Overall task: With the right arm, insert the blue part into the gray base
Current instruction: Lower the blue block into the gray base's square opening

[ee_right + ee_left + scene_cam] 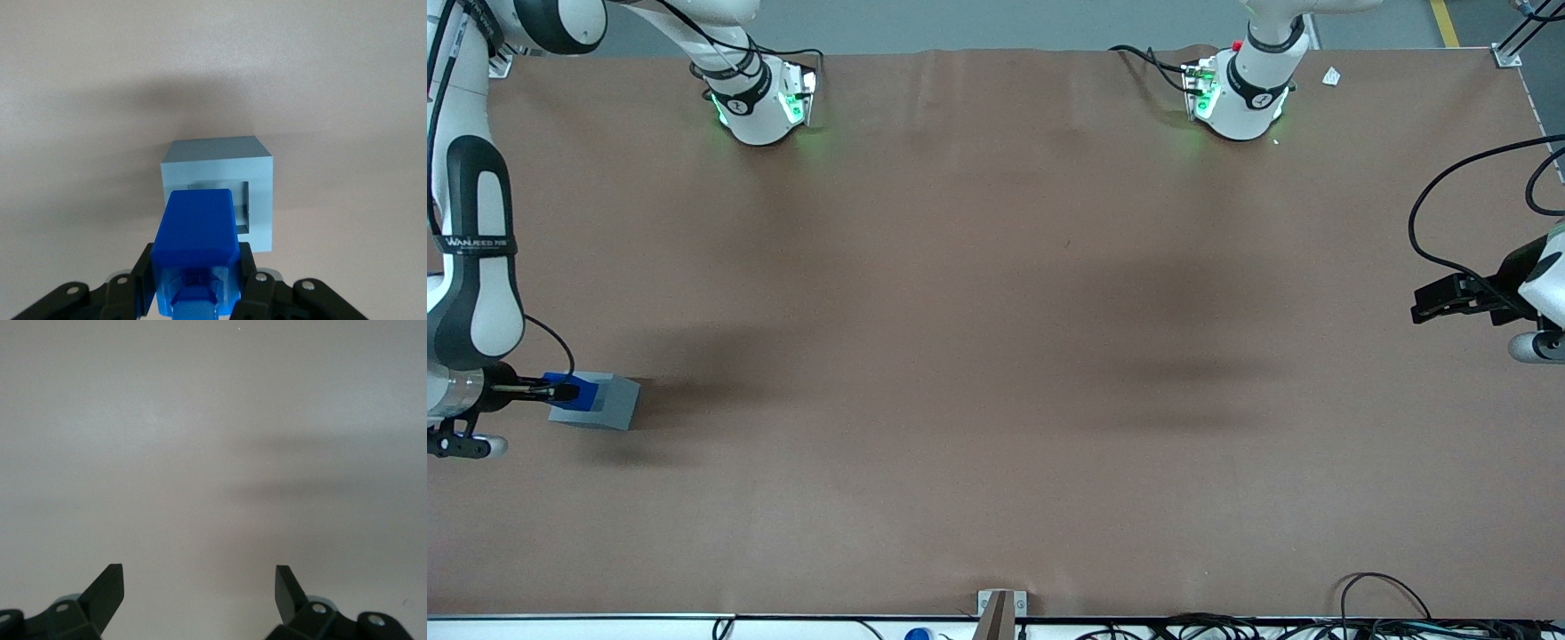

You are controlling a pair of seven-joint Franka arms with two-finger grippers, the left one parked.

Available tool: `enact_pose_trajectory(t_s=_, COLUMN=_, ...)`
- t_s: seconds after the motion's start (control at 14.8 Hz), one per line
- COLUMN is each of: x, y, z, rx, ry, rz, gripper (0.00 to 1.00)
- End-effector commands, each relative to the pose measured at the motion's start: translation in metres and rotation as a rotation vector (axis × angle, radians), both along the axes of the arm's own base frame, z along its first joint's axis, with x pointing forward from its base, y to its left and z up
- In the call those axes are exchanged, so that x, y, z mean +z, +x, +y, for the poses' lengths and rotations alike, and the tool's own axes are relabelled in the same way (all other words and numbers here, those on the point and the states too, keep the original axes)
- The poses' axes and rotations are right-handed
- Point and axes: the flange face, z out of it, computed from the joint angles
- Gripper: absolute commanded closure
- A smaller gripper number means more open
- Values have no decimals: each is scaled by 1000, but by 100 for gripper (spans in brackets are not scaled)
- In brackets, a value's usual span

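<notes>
The gray base (pixel 605 402) sits on the brown table at the working arm's end; its square recess (pixel 244 205) faces up toward the wrist camera. The blue part (pixel 197 237) is clamped between the black fingers (pixel 141 272) of the right arm's gripper (pixel 195 267). It hangs just above the base (pixel 223 193) and covers part of the recess. In the front view the blue part (pixel 569 389) shows over the base's edge, with the gripper (pixel 551 389) reaching in from the white right arm (pixel 471 293).
Brown table surface (pixel 996 356) stretches toward the parked arm's end. Two arm bases (pixel 765 98) stand farthest from the front camera. Cables (pixel 1387 613) and a bracket (pixel 1000 609) lie at the nearest edge.
</notes>
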Motion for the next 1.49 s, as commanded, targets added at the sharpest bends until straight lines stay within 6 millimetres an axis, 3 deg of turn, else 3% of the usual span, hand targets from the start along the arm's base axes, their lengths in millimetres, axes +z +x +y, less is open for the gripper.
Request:
enact_pose_trajectory(t_s=0.0, x=1, y=4, z=-11, rx=9, ry=-5, rz=-4, gripper=99)
enact_pose_trajectory(t_s=1.42, x=-14, y=1, z=-18, rx=41, ry=6, rz=15, gripper=98)
